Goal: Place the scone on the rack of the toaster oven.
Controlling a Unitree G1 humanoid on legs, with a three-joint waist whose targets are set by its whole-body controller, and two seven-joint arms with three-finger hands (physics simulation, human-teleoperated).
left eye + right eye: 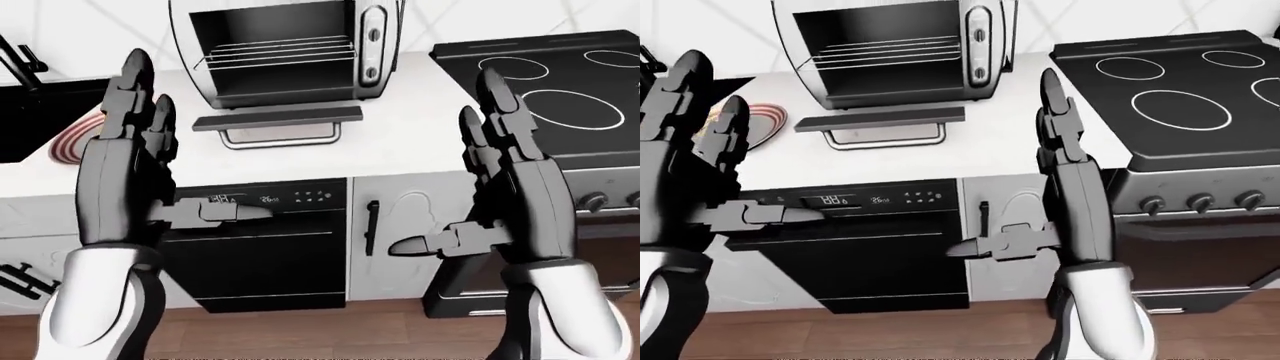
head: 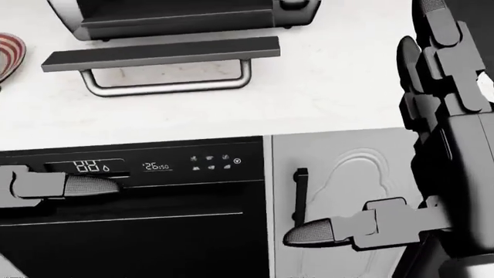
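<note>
The scone shows only in part; a striped plate [image 1: 758,120] sits on the counter [image 1: 420,142] at about nine o'clock from the toaster oven [image 1: 285,49], mostly hidden by the left robot hand [image 1: 130,172], and the scone lies on the plate. The task looks barely begun: nothing is held and nothing rests on the rack [image 1: 275,54].

The oven is ready, though. Its door [image 1: 278,118] hangs open and lies flat at six o'clock of the cavity, handle toward the robot, and the rack's wire bars are bare inside.

Both hands are raised with fingers close together and thumbs pointing inward, gripping nothing; the right robot hand [image 1: 510,195] stands at four o'clock from the oven.

Room for moving seems fair. The counter is bare at three o'clock of the oven, up to the stove [image 1: 1170,90]. The lowered door juts toward the counter's edge, so a reach to the rack would likely have to pass over it. Below the edge are the dishwasher [image 1: 255,240] and a cabinet door [image 1: 405,225]. A dark sink [image 1: 40,120] lies at the left-eye view's nine o'clock.
</note>
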